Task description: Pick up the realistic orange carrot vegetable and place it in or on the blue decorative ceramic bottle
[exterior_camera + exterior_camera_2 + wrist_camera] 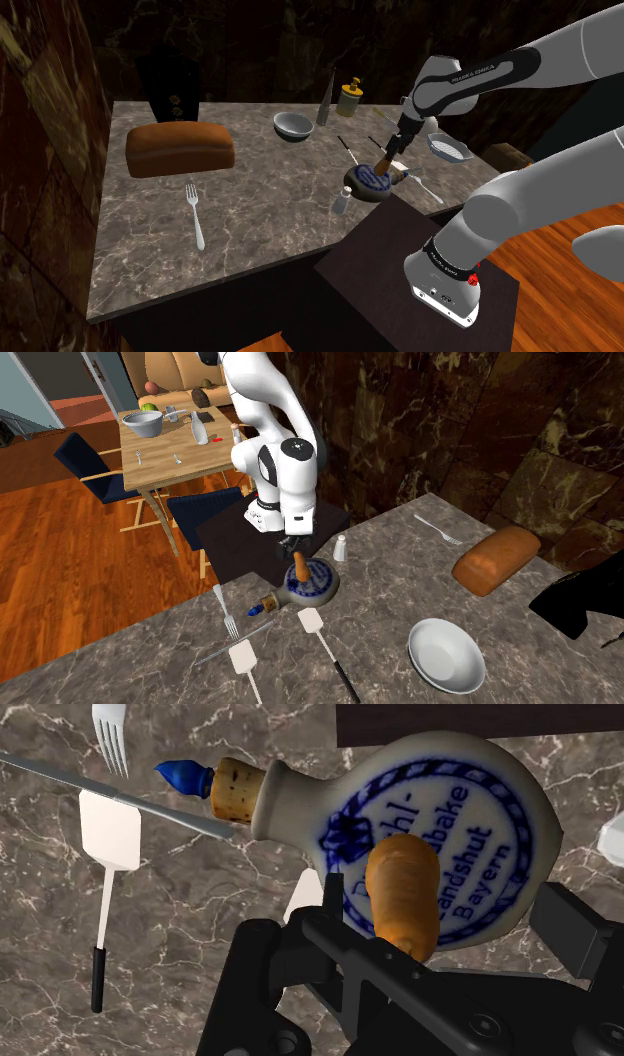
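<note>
Claw spread, fingers apart. Carrot sits between them, right finger clear of it, left-side contact hard to tell. Carrot's upper end is hidden behind the claw body, lower end on the blue-printed bottle, which lies corked on the counter at frame centre. Fork cut off upper left.

- Surface: polished grey-brown marble-like stone, pale veins.
- Bottle: smooth glazed cream ceramic, blue print; rough cork stopper.
- Carrot: matt orange skin, faintly streaked.
- Fork: shiny metal.
</note>
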Tool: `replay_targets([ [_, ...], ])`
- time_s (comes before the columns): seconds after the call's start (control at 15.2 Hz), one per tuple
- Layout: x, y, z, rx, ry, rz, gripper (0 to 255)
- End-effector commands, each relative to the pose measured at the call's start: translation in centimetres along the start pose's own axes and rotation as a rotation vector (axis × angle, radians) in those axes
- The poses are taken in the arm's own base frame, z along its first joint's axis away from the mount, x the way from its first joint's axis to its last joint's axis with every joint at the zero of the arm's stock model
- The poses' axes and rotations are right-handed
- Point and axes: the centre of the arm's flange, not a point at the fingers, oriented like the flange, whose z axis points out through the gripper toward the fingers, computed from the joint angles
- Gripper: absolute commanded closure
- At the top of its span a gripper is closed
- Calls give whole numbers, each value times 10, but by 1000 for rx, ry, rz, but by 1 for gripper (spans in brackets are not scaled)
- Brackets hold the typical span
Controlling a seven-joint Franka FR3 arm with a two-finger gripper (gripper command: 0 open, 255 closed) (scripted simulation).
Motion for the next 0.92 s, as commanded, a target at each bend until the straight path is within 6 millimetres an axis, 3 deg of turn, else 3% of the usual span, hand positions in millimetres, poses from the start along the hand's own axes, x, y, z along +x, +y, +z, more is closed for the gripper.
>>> replay_targets([
  [0.0,0,0,0,0,0,0,0],
  [0.07,0,0,0,0,0,0,0],
  [0.33,0,0,-50,0,0,0,0],
  [0.86,0,0,-50,0,0,0,0],
])
